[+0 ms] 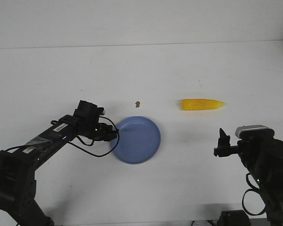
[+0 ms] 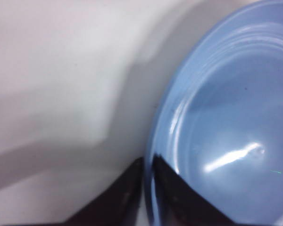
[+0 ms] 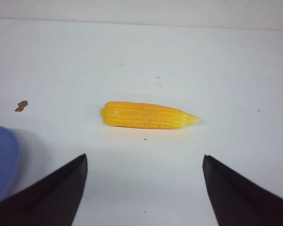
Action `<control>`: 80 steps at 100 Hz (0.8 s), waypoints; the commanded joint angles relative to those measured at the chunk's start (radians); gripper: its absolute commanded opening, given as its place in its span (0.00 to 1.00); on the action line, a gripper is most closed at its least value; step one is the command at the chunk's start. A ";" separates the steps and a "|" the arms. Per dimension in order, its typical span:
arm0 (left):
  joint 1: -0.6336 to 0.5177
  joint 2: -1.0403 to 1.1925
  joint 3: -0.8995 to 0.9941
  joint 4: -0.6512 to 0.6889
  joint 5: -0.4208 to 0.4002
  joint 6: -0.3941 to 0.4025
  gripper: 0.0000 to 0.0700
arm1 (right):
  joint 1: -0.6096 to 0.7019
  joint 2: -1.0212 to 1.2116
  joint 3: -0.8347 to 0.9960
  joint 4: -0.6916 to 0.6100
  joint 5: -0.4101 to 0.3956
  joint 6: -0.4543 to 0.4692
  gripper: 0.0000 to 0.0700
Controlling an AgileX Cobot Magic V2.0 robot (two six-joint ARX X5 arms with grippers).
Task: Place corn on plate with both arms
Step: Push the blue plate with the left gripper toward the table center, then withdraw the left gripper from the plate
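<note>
Corn (image 1: 203,104): ridged yellow cob, lying flat on the white table (image 1: 47,75), pointed end toward the robot's right, well apart from the plate (image 1: 137,140). Plate: glossy blue, shallow, concentric rings inside the raised rim. Left gripper (image 2: 148,188) is pinched on the plate's left rim, one finger inside, one outside. Right gripper (image 3: 144,188) is spread wide, holding nothing, short of the corn, bare table around it. Small brown speck (image 1: 137,103) beyond the plate.

Looks like a robotics lab, I'd guess: a bare white tabletop (image 1: 47,75) against a plain pale wall (image 1: 132,21), with two black cabled robot arms (image 1: 42,141) mounted at its near edge.
</note>
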 commanded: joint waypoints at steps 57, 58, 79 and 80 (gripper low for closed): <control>0.012 0.031 0.010 0.002 -0.010 0.022 1.00 | 0.001 0.005 0.017 0.011 0.000 0.013 0.74; 0.014 0.030 0.010 0.003 -0.010 0.023 1.00 | 0.001 0.005 0.017 0.011 0.000 0.013 0.74; 0.078 -0.024 0.010 0.013 -0.010 0.053 1.00 | 0.001 0.005 0.017 0.011 0.000 0.013 0.74; 0.082 -0.029 0.010 0.013 -0.010 0.056 1.00 | 0.001 0.005 0.017 0.011 0.000 0.013 0.74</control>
